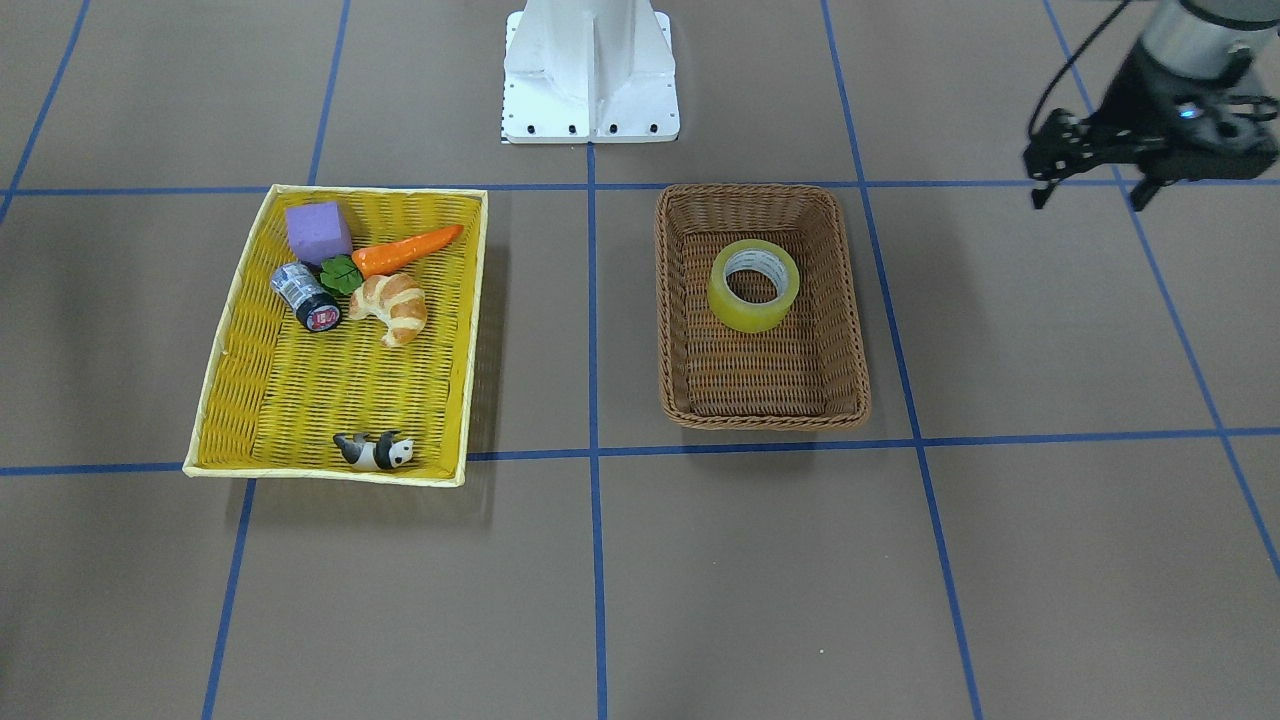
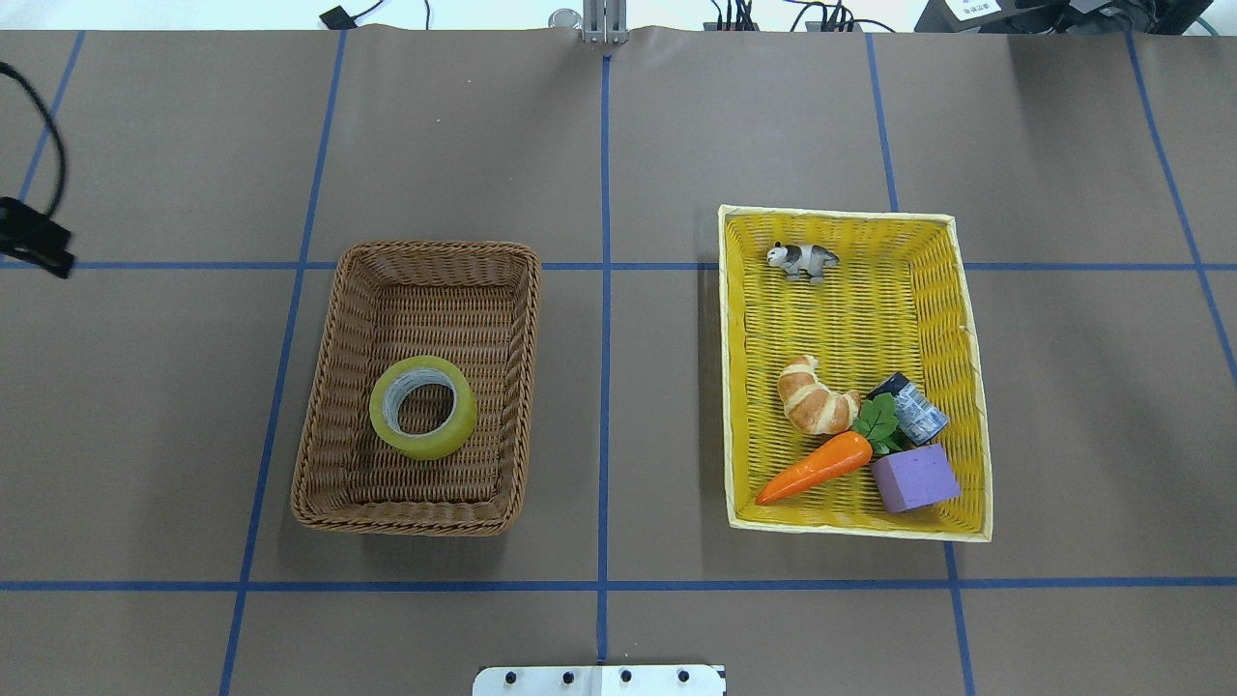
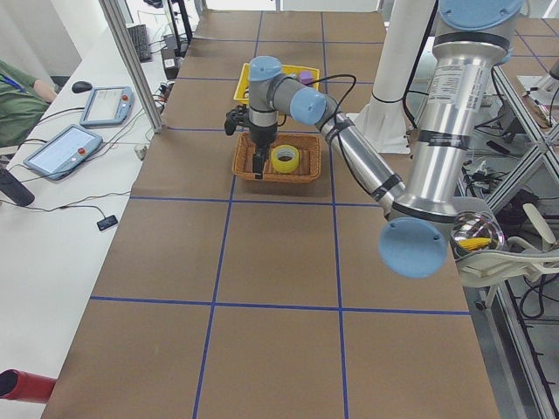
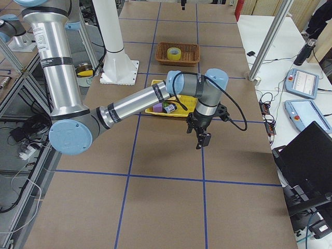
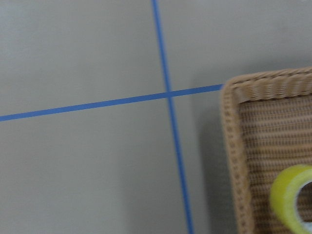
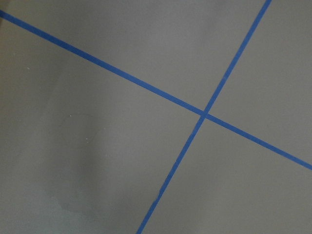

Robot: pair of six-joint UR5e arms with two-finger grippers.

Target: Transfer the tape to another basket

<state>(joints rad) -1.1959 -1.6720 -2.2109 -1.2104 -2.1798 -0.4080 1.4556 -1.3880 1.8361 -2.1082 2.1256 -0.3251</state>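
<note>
Left claw (image 1: pixel 1092 180) is empty with jaws spread, moving over bare desk (image 1: pixel 700 600). The packing tape roll (image 1: pixel 754 285) lies flat in the brown wicker basket (image 1: pixel 672 300), to that claw's right and nearer the robot base. The drop looks done and the arm is clear. Right claw (image 4: pixel 199 141): open and empty.

No text reads clearly anywhere; the small dark can (image 1: pixel 305 296) in the yellow tray (image 1: pixel 228 350) bears a red end label with white marks too small to make out; the tape (image 1: pixel 745 315) shows faint print inside its grey-white core, likewise illegible.
</note>
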